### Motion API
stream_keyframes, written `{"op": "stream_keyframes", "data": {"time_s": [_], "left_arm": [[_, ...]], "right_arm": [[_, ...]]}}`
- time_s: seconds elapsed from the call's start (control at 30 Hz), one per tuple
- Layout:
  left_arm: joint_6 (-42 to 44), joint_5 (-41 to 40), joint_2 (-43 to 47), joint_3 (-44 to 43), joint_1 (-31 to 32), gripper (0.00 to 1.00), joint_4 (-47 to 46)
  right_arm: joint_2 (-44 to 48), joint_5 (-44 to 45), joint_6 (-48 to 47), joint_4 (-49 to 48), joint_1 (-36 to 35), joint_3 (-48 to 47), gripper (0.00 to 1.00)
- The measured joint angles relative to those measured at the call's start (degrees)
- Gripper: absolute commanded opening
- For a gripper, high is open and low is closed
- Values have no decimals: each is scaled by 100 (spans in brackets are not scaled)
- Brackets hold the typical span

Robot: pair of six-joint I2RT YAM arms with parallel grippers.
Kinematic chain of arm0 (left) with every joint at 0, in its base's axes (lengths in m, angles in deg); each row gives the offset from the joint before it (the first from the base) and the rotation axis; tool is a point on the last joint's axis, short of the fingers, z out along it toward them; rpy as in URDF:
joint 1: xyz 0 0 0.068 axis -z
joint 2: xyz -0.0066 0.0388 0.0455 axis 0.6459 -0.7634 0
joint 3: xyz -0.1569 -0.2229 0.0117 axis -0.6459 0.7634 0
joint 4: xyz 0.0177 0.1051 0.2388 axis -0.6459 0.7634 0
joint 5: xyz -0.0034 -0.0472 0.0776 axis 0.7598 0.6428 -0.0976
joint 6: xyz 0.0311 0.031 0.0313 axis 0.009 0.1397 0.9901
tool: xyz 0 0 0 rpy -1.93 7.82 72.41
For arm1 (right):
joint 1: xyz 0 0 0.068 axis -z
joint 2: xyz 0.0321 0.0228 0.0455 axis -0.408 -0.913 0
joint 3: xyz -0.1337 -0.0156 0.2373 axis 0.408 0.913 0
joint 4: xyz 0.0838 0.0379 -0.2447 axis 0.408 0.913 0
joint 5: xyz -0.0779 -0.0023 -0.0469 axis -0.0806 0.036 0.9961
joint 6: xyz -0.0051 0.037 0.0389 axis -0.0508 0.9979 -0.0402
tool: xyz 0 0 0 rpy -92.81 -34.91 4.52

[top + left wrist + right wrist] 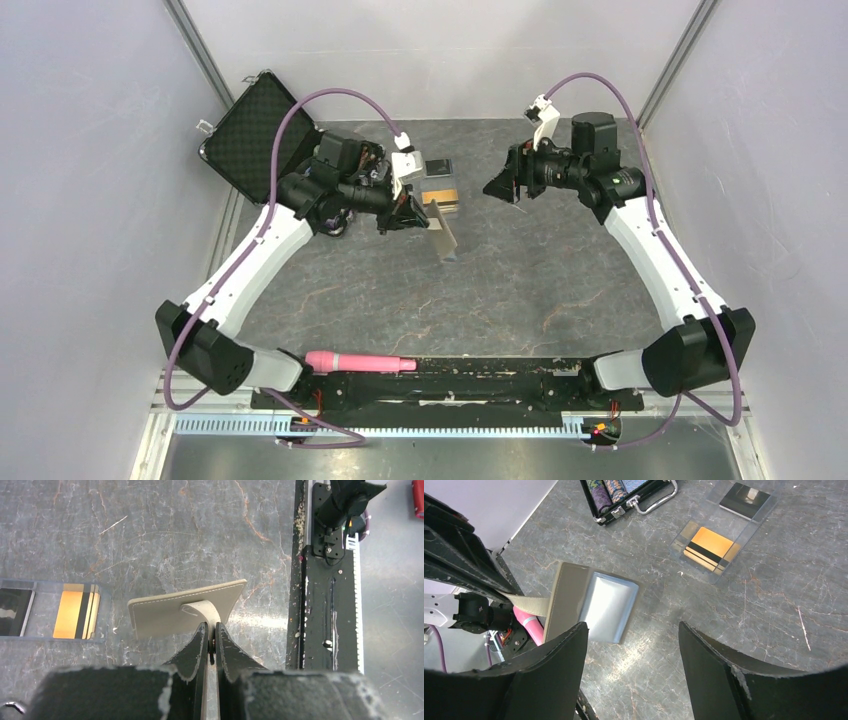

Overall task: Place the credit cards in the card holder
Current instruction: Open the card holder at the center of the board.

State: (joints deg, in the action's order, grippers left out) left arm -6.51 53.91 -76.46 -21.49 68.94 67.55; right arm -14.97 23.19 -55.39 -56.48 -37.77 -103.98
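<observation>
The card holder (443,235) hangs from the left claw above mid-table, past a pink stick (358,361) that lies along the near edge between the arm bases. It is open. Its light blue half is held up off the grey table (520,290), and its taupe half stands tilted up from the fold. The left claw (210,630) is clenched on the small closing tab (202,611) of that half, its two fingers pressed together with the strap between them.

Just behind the holder lie the credit cards (440,192), none of them inside it. The orange-gold cards (708,547) rest one on the other, nearer the holder. The black card (744,500) lies just beyond them, and all of them sit on a clear pale rectangle.

To the right of the cards and apart from them, the right claw (633,630) hangs above the table, released, with its jaws wide and nothing between them.

At the far left stands an open black case (250,130) with poker chips (606,490) inside.
</observation>
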Motion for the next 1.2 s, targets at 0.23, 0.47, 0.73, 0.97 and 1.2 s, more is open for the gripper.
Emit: {"op": "stream_keyframes", "data": {"time_s": [0.23,0.47,0.73,0.97,1.2], "left_arm": [[1032,127,-319,-15,184,2,251],[2175,-22,-732,-466,748,2,916],[3128,-160,-859,-693,1388,2,1390],[3674,-334,-866,-785,1569,2,1628],[4052,-826,-861,-793,1567,2,1674]], "right_arm": [[205,-94,-98,-57,0,295,79],[308,-566,-188,-282,4,579,93],[372,-1403,-166,-802,-74,990,93],[372,-1971,-164,-962,-474,1290,91],[374,-2415,-192,-925,-691,1648,90]]}}
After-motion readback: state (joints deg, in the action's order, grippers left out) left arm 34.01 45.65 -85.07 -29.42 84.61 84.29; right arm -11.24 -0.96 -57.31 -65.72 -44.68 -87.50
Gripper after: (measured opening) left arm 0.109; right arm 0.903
